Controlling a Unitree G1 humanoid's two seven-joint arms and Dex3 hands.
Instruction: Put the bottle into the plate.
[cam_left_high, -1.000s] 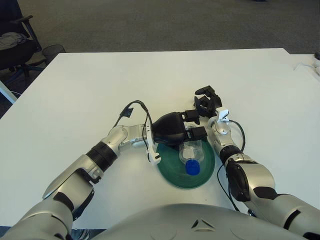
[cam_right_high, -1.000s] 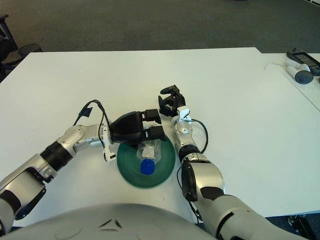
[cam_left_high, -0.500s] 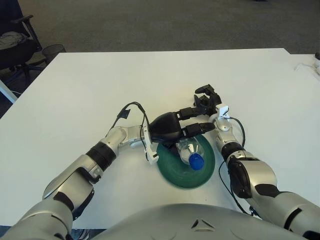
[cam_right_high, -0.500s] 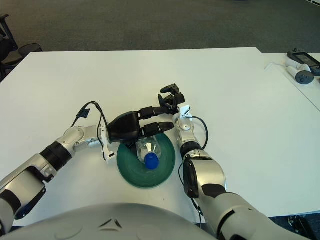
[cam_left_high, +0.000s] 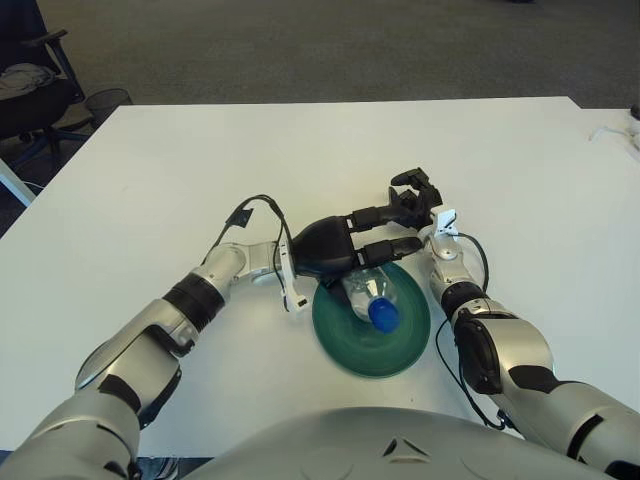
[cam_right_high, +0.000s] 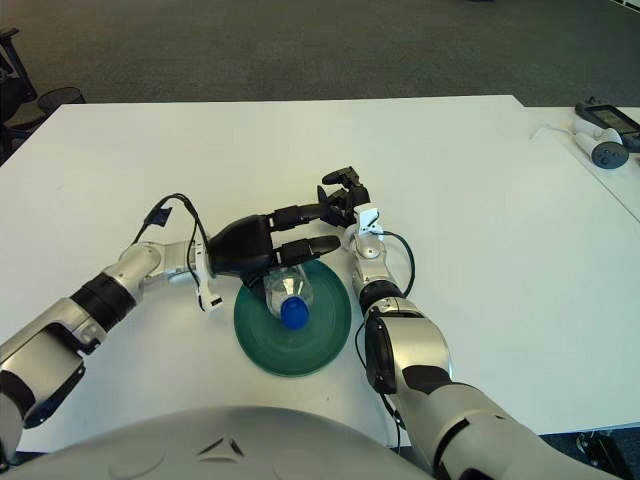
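**Letting go of the bottle without rolling it off the plate**

The white table (cam_left_high: 150, 180) carries a green plate (cam_left_high: 345, 340) close to the robot. At the far right edge some white devices (cam_right_high: 600, 125) lie well apart from the work.

The clear bottle (cam_left_high: 368, 295) with its blue cap (cam_left_high: 383, 315) lies on its side inside the plate, in the far half, with the cap pointing toward the robot. So the placing seems done, and the step in hand is the release.

The left hand (cam_left_high: 335, 250) is at the far-left rim of the plate. Its fingers (cam_left_high: 385, 214) are stretched out straight and spread above the bottle, and they hold nothing, as far as I can see. To finish well, I think this hand should lift up first and only then go back to the left, because a sideways sweep could push the round bottle and make it roll over the low rim.

The right hand (cam_left_high: 415, 200) shows just beyond the plate, on its far-right side, idle.
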